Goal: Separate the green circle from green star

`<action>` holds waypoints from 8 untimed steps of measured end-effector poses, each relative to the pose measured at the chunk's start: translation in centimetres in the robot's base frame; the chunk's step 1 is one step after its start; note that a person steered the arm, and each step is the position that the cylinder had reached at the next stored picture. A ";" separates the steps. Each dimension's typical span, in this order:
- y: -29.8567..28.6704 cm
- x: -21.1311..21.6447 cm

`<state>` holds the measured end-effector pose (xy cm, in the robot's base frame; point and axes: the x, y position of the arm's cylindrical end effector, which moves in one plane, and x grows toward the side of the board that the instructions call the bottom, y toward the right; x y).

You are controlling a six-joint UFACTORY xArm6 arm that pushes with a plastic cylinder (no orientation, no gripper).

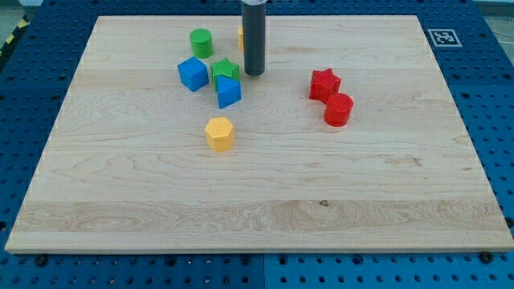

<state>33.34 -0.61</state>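
The green circle point(201, 41), a short cylinder, stands near the view's top, left of centre. The green star point(226, 69) lies below and to the right of it, a small gap apart, wedged between two blue blocks. My tip point(254, 74) rests on the board just right of the green star, close to it; I cannot tell if they touch. The rod rises straight up out of the view.
A blue cube point(193, 73) sits left of the star and a blue block point(229, 91) just below it. A yellow hexagon point(219, 133) lies lower. A red star point(324, 83) and red cylinder point(338, 109) lie at the right. A yellow block point(240, 37) peeks from behind the rod.
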 end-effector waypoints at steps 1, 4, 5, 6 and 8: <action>0.0 -4.4; 8.4 -12.2; 9.4 -13.8; 8.9 -14.2; 4.0 -12.4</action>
